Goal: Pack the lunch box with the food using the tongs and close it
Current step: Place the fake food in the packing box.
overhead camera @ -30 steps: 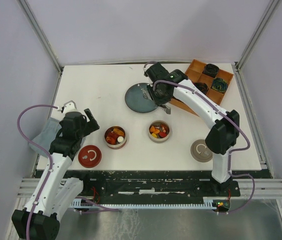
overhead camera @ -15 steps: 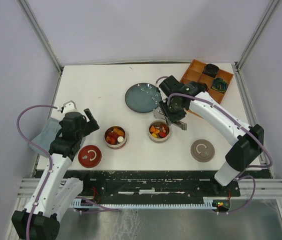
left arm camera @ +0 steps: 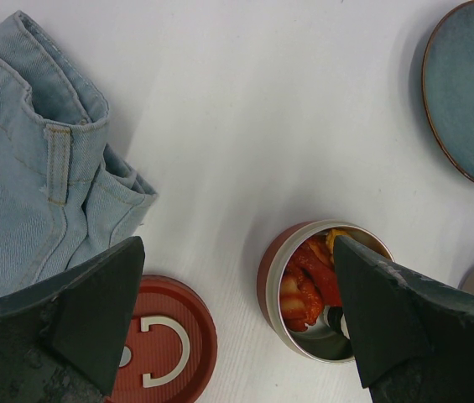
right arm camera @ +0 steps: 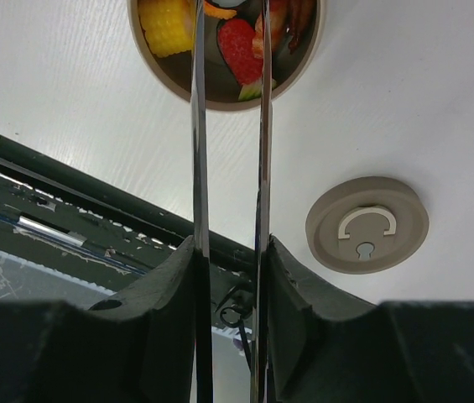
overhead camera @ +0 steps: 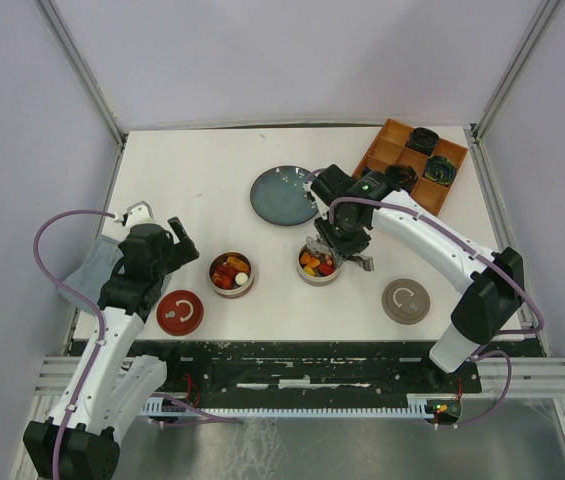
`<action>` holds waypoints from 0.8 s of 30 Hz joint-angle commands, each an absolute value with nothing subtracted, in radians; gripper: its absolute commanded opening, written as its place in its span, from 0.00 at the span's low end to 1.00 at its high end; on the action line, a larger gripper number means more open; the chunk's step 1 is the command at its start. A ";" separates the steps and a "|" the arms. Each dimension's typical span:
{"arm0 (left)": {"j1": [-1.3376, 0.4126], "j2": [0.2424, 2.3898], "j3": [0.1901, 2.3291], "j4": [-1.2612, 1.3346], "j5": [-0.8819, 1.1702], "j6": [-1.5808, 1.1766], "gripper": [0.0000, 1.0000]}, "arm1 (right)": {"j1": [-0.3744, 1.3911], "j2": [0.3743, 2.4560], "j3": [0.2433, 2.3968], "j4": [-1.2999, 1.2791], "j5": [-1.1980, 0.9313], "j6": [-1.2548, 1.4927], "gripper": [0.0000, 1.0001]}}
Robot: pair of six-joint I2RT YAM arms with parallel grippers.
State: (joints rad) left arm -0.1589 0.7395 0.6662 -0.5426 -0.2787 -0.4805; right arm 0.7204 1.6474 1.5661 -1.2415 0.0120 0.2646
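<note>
My right gripper [right arm camera: 230, 252] is shut on the silver tongs [right arm camera: 199, 126], whose two arms run up between its pads. The tongs' tips reach over the beige lunch box tin [right arm camera: 312, 50], which holds yellow, red and orange food [right arm camera: 241, 46]. From above, my right gripper [overhead camera: 338, 243] hangs at that tin's [overhead camera: 304, 275] far right rim. A red lunch box tin [overhead camera: 232, 291] with red, orange and white food [overhead camera: 230, 270] stands to its left. My left gripper [left arm camera: 237, 319] is open above the table, between the red lid [left arm camera: 165, 336] and the red tin [left arm camera: 272, 277].
The blue plate [overhead camera: 282, 197] lies behind the tins, bare but for small white specks. An orange tray [overhead camera: 392, 150] with dark rosettes sits at the back right. The beige lid [overhead camera: 407, 300] lies front right, the red lid [overhead camera: 180, 312] front left. Folded jeans [overhead camera: 90, 270] lie at the left edge.
My right arm has swung from over the blue plate toward me, carrying the tongs to the beige tin. The left arm has stayed still.
</note>
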 commanded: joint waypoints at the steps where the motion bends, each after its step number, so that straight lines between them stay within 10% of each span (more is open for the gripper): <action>1: -0.155 0.736 0.670 -0.494 -0.279 -0.453 0.99 | 0.733 1.641 1.574 -1.255 0.047 0.268 0.41; 24: -0.155 0.746 0.672 -0.495 -0.279 -0.453 0.99 | 0.747 1.663 1.557 -1.227 0.089 0.282 0.47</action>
State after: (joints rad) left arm -0.1589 0.7456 0.6662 -0.5426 -0.2787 -0.4808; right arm 0.7399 1.6707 1.5524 -1.2491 0.0658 0.2684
